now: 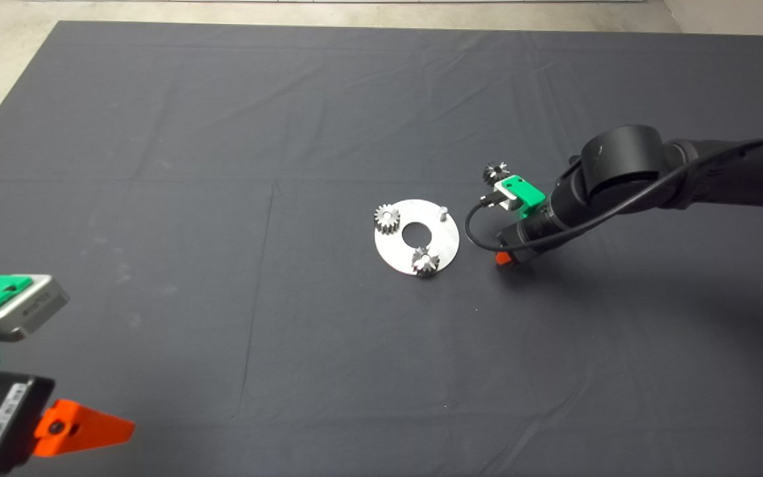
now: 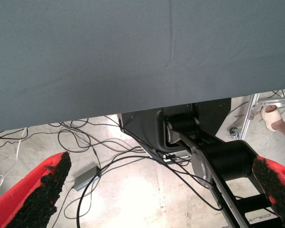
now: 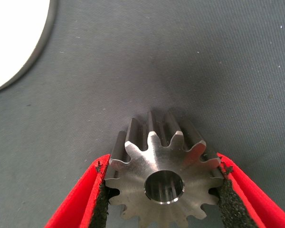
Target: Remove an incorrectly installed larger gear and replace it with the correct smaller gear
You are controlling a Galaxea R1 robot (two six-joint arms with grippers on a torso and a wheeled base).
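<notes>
- Your dark mat [image 1: 222,132] covers the table.
- Your right arm [image 1: 653,179] reaches in and ends just right of the round metal plate [image 1: 440,240].
- Your right gripper [image 3: 164,190] is closed around the larger gear [image 3: 164,171], pads against its teeth, above the mat.
- Your left gripper [image 2: 152,194] waits at the lower left edge, spread wide, holding nothing.
- The plate carries a pale gear [image 1: 387,218], a dark gear [image 1: 424,261] and a bare pin [image 1: 442,212].
- The smaller gear [image 1: 494,173] lies on the mat behind the right gripper.

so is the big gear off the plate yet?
Off. The larger gear is held in the right gripper jaws, beside the plate; one peg stands bare.
</notes>
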